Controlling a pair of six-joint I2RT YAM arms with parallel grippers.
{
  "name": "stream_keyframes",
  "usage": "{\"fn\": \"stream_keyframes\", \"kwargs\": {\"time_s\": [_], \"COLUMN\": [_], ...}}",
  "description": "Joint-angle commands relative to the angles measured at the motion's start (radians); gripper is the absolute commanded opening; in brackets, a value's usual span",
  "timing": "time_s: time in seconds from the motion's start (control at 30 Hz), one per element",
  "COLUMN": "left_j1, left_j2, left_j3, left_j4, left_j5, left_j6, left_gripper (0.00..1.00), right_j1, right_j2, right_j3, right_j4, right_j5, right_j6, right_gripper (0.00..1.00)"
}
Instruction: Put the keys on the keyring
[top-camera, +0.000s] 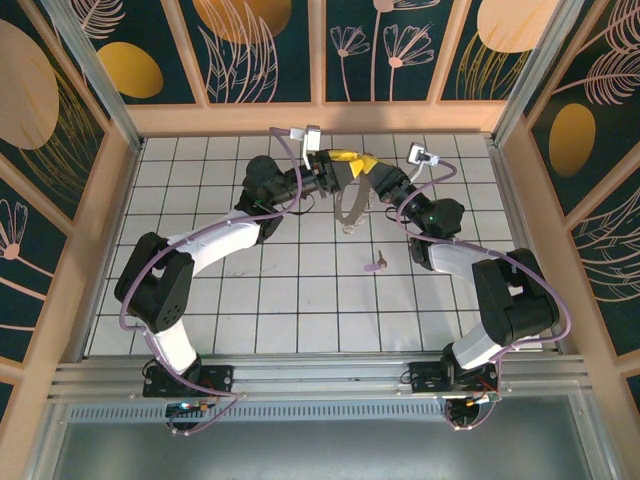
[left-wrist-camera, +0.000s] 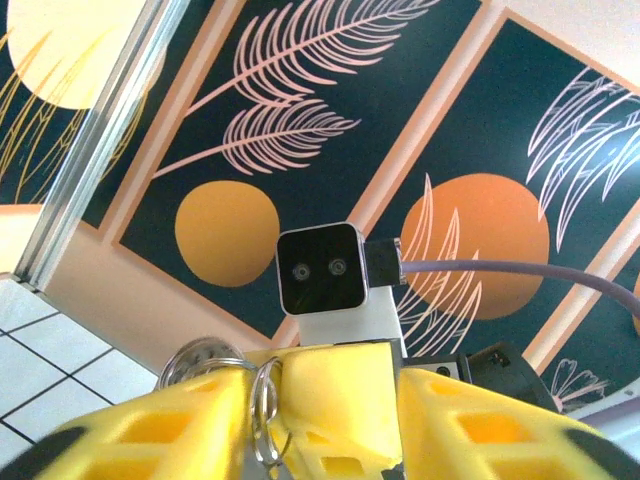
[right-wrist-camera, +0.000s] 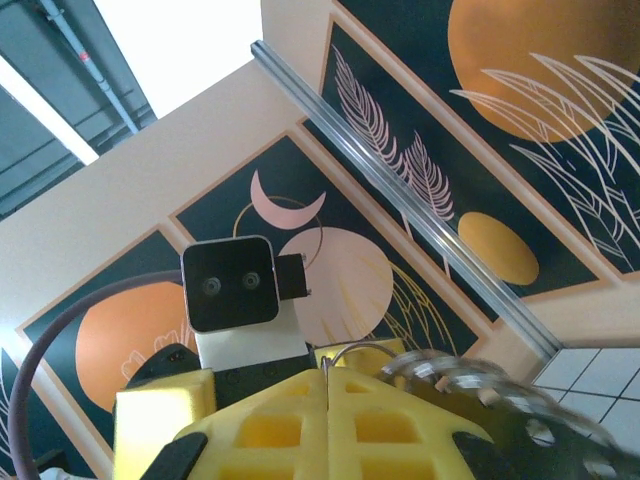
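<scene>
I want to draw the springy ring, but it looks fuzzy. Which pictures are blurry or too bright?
Right wrist view: the keyring is smeared, out of focus, and the ceiling patch is washed-out white. Left wrist view: yellow fingers blur along the bottom. Top view: evenly lit, sharp.

No legible text, labels or numbers anywhere.

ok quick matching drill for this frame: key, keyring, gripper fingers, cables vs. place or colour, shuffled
1 key
2 keyring
3 gripper fingers
4 cables

A yellow
B lying on the white tiles, apart from both arms
C lilac
D held up where the two arms meet

Pairs: 1-B, 2-D, 3-A, 4-C
</scene>
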Motion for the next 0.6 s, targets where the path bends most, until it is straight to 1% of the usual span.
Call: {"fn": "stream_keyframes", "kwargs": {"time_s": [0.0, 0.1, 0.17, 0.23, 0.3, 0.37, 0.4, 0.43, 0.5, 0.57], "left_j1": [0.021, 0.039, 0.052, 0.065, 0.076, 0.082, 0.082, 0.082, 0.082, 0.082], "left_j2": [-0.045, -0.059, -0.076, -0.081, -0.088, -0.092, -0.091, -0.089, -0.083, -0.078], "left_j3": [0.002, -0.003, -0.011, -0.020, -0.032, -0.037, -0.037, -0.038, -0.043, -0.049], "left_j4": [0.031, 0.027, 0.025, 0.021, 0.020, 0.003, -0.002, 0.000, 0.009, 0.023], "left_j5": [0.039, 0.055, 0.061, 0.061, 0.054, 0.050, 0.054, 0.060, 0.072, 0.085], "left_j6": [0.025, 0.032, 0.034, 0.038, 0.040, 0.053, 0.059, 0.056, 0.048, 0.033], "left_gripper": [0.47, 0.43, 0.42, 0.43, 0.46, 0.46, 0.42, 0.36, 0.29, 0.28], "right_j1": [-0.004, -0.004, -0.005, -0.007, -0.006, -0.006, -0.006, -0.005, -0.007, -0.006], "right_j2": [-0.013, -0.013, -0.013, -0.014, -0.017, -0.017, -0.015, -0.016, -0.016, -0.015], "right_j3": [0.037, 0.041, 0.042, 0.041, 0.037, 0.035, 0.036, 0.037, 0.038, 0.040], "right_j4": [0.018, 0.011, 0.009, 0.009, 0.007, 0.006, 0.006, 0.006, 0.006, 0.004], "right_j5": [-0.047, -0.057, -0.064, -0.070, -0.071, -0.071, -0.074, -0.076, -0.077, -0.077], "right_j6": [-0.020, -0.024, -0.026, -0.027, -0.030, -0.032, -0.031, -0.030, -0.031, -0.032], "right_gripper": [0.00, 0.00, 0.00, 0.00, 0.00, 0.00, 0.00, 0.00, 0.00, 0.00]}}
